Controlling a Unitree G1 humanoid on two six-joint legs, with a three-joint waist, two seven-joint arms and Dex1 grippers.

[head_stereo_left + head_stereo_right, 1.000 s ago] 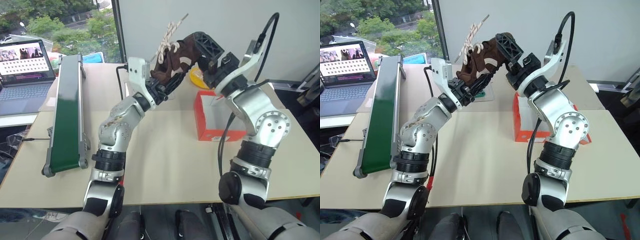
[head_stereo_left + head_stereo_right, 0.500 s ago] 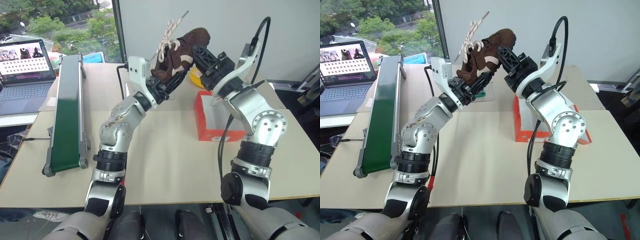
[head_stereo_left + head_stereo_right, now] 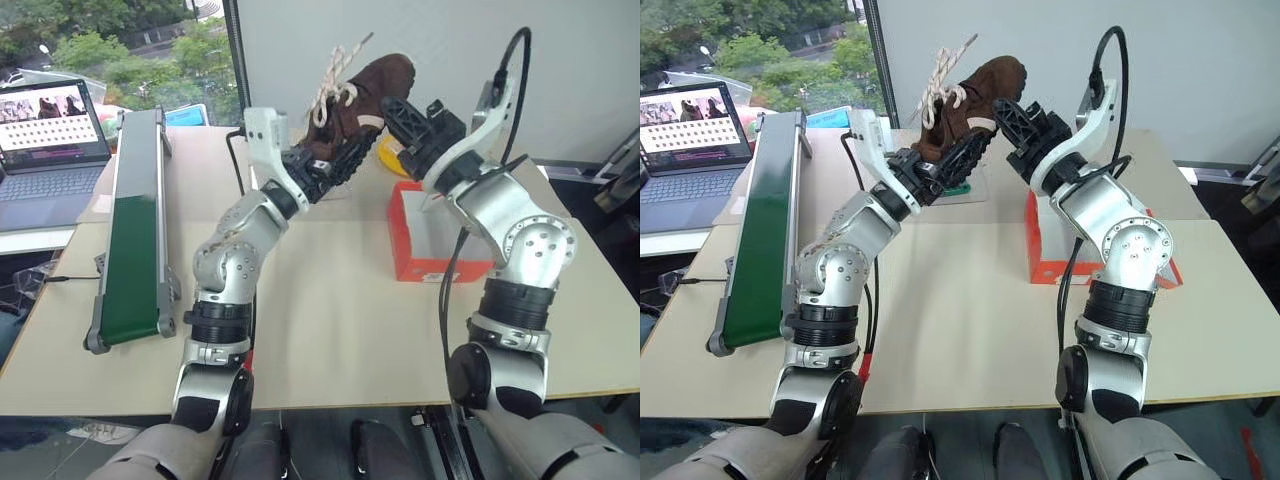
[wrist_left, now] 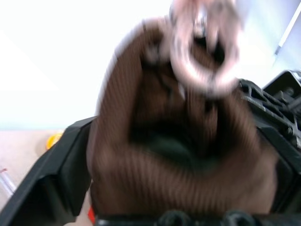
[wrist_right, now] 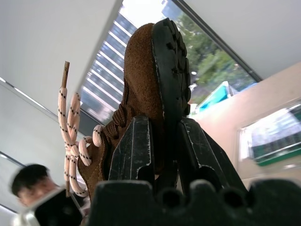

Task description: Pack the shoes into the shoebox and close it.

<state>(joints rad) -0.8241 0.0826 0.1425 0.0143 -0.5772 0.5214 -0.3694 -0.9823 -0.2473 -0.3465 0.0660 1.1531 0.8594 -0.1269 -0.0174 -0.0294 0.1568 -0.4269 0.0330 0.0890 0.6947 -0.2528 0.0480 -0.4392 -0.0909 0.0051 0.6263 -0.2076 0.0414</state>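
Mid-air handover: right gripper (image 5: 162, 155) clamped on shoe (image 3: 362, 95); left gripper (image 3: 330, 165) spread apart around it. Next, probably: carry shoe to shoebox (image 3: 430, 240), at 5 o'clock.

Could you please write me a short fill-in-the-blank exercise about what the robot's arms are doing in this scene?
1. The brown shoe is held up in the air, above the ____.
2. The right gripper has its fingers shut on the shoe's black ____.
3. The orange-red shoebox stands under the ____ arm.
4. The shoe's cream-white ____ stick up above it.

Missing words: table; sole; right; laces
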